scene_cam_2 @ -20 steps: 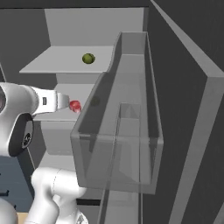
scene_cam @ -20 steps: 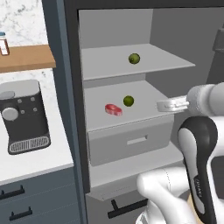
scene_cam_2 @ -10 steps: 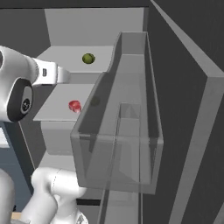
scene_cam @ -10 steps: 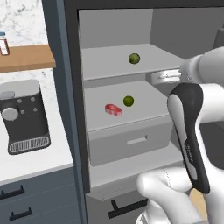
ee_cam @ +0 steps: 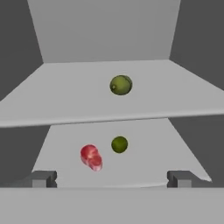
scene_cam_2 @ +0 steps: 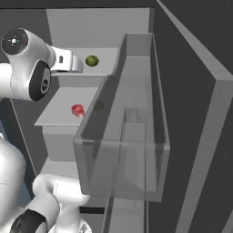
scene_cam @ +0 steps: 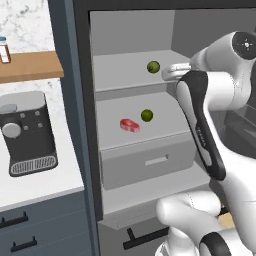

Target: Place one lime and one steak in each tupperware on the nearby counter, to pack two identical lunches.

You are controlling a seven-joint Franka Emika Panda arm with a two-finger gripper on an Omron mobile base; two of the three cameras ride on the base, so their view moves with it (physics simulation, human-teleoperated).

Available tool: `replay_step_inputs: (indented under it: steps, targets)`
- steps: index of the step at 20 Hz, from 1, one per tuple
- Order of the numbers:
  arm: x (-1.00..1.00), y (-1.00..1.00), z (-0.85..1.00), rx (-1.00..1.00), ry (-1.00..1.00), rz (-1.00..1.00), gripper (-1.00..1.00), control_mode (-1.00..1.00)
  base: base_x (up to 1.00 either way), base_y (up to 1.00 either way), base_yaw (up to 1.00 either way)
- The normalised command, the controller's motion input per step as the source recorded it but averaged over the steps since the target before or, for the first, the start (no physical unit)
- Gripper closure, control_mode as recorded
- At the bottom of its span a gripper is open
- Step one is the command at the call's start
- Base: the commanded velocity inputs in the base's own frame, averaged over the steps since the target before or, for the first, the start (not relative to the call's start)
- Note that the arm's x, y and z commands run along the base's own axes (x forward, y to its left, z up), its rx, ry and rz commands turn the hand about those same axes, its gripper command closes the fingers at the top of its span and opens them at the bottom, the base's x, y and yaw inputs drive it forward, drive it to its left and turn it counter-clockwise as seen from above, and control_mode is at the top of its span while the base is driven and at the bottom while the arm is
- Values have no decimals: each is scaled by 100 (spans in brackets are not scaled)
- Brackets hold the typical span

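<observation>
Claw (ee_cam: 112,179) w/ jaws spread wide, holding nothing, level w/ the upper fridge shelf (scene_cam: 125,75) at its front edge. Just ahead on that shelf sits one lime (ee_cam: 120,85), apart from the fingertips (ee_cam: 43,178). On the lower shelf (scene_cam: 160,125): 2nd lime (scene_cam: 146,115) beside red-pink steak (scene_cam: 129,125), close but not touching. Counter (scene_cam: 35,185) at left carries a coffee machine (scene_cam: 27,132).
</observation>
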Motion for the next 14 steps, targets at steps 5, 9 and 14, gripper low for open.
replay_step_inputs:
  steps: [5,9,14]
  targets:
    - [81,0,-3,2,0,-2,-100,-100,0,0,0]
    - [72,-3,-10,1,0,0,-100,-100,0,0,0]
    - [67,-10,-10,3,2,0,-100,-100,0,0,0]
